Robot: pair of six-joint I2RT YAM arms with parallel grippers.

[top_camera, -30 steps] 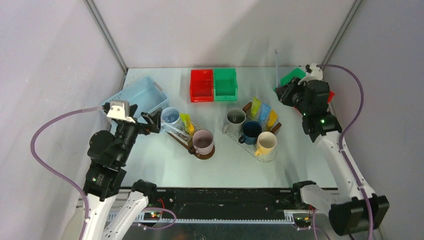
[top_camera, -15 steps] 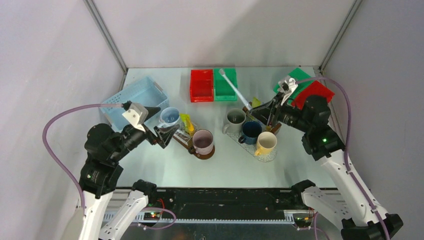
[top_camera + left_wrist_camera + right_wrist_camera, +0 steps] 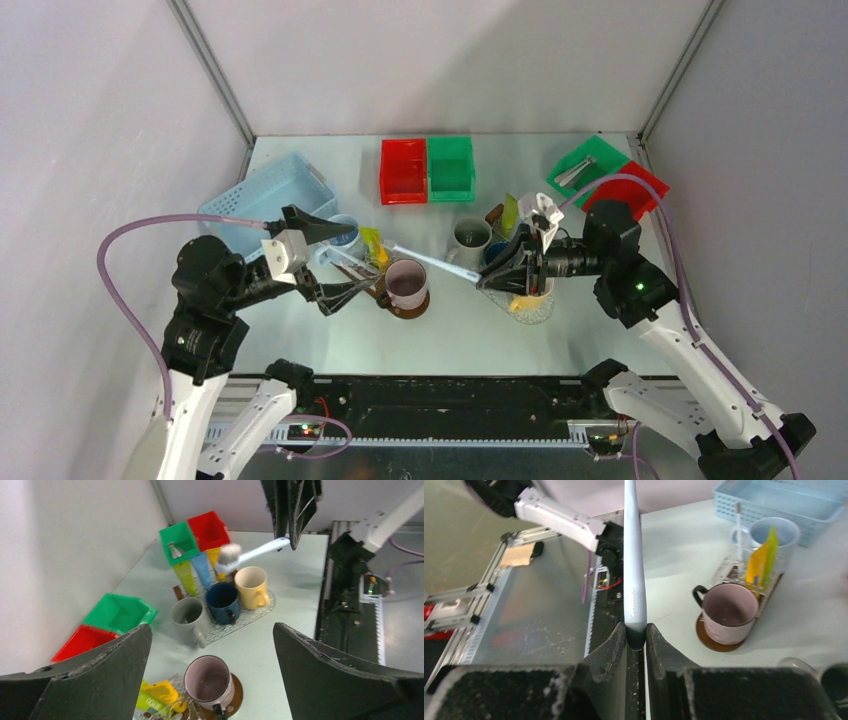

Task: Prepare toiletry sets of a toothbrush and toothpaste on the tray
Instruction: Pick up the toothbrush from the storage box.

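My right gripper (image 3: 484,282) is shut on the handle end of a pale toothbrush (image 3: 430,263), held level and pointing left. Its head is over the pink mug (image 3: 406,281). The handle (image 3: 634,570) runs straight out from the shut fingers (image 3: 616,640) of the right gripper (image 3: 636,633). My left gripper (image 3: 352,258) is open over the left tray (image 3: 358,277), which holds a yellow tube (image 3: 375,247) and another toothbrush (image 3: 738,525). The left gripper (image 3: 210,630) has nothing between its fingers. Lime, blue and orange tubes (image 3: 200,569) lean on the right tray (image 3: 543,308).
Grey (image 3: 468,237) and yellow (image 3: 532,293) mugs stand on the right tray, and a light blue mug (image 3: 766,532) on the left one. Red (image 3: 403,171) and green (image 3: 451,167) bins sit at the back. A blue basket (image 3: 262,192) is back left. Two more bins (image 3: 610,178) are back right.
My right arm swung from the back right bins to the middle, lowering the toothbrush from upright to level. The left gripper moved right over the left tray, staying open.
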